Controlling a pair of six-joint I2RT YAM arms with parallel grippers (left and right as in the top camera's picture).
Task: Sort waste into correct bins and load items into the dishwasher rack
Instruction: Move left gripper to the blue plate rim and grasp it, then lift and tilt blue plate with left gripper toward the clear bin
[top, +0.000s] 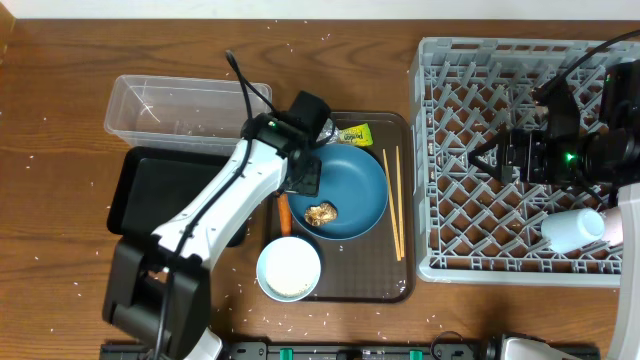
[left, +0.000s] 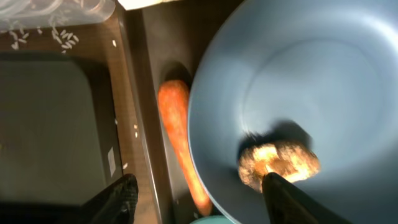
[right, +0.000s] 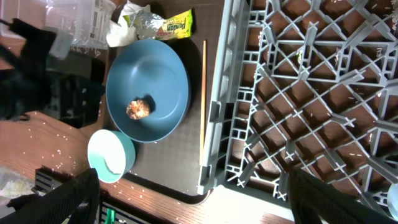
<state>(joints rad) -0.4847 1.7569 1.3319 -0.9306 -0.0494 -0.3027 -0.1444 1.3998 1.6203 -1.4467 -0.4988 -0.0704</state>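
The dark-blue plate (top: 352, 180) lies on the brown serving tray (top: 345, 285) and carries a brown food lump (top: 321, 213). My left gripper (top: 306, 180) hangs open over the plate's left rim. In the left wrist view one finger is beside the lump (left: 277, 163), the other out past the orange carrot piece (left: 177, 137), and nothing is held. A bowl (top: 289, 268) with white inside sits at the tray's front. Chopsticks (top: 393, 200) lie right of the plate. Tissue (right: 127, 28) and wrapper (top: 352, 133) lie behind it. My right gripper (top: 490, 158) is open and empty above the grey rack (top: 520, 70).
The clear tub (top: 185, 105) stands at the back left, with the black tray (top: 140, 190) in front of it, partly under my left arm. A pale cup (top: 572, 228) lies on its side in the rack's front right. Rice grains dot the wooden table.
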